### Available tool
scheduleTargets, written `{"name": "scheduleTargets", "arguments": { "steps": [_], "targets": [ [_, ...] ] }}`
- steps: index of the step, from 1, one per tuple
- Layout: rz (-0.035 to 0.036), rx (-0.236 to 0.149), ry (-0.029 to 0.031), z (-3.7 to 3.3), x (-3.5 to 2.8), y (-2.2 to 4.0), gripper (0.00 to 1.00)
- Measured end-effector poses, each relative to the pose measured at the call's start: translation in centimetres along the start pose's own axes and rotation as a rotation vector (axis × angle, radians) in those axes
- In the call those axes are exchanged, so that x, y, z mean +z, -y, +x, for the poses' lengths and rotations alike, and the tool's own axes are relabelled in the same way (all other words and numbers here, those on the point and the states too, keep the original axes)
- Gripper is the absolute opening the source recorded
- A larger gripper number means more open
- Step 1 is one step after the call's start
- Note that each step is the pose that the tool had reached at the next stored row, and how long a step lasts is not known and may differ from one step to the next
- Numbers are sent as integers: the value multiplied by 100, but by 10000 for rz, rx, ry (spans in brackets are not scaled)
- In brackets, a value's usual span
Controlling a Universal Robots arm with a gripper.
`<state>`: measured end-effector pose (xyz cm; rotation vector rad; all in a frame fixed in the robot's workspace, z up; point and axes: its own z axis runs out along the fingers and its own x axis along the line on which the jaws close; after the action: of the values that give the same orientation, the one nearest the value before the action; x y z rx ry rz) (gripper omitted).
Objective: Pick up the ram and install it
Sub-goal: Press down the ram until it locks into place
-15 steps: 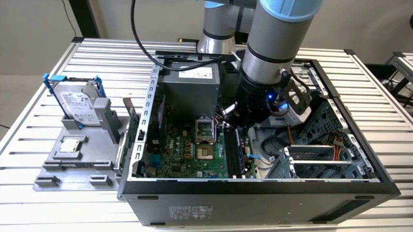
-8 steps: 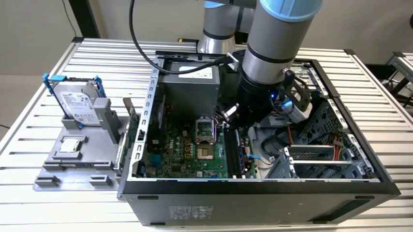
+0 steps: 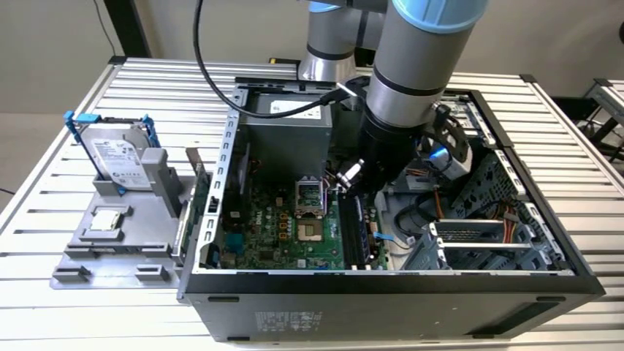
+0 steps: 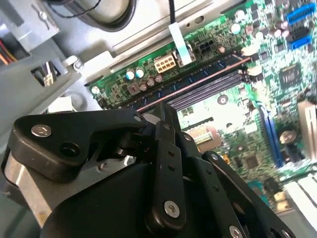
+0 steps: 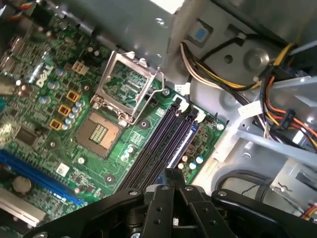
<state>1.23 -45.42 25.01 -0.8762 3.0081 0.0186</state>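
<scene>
Black linkage of the hand hangs low inside the open computer case, closed above the ram — its long axis parallel to the memory slots, resting along them directly beneath the hand. Board print is too small to read.

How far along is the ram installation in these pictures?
Done: the ram appears to stand in a memory slot on the motherboard. In hand: nothing visible; the gripper is shut, just above the slots. Left: the pictures cannot show whether the ram is fully latched.
</scene>
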Motion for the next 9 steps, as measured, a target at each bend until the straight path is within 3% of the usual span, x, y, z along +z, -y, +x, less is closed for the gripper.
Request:
{"name": "scheduleTargets", "arguments": {
  "steps": [9],
  "targets": [
    [-2,-1635,-16,0,-1,0,0]
  ]
}}
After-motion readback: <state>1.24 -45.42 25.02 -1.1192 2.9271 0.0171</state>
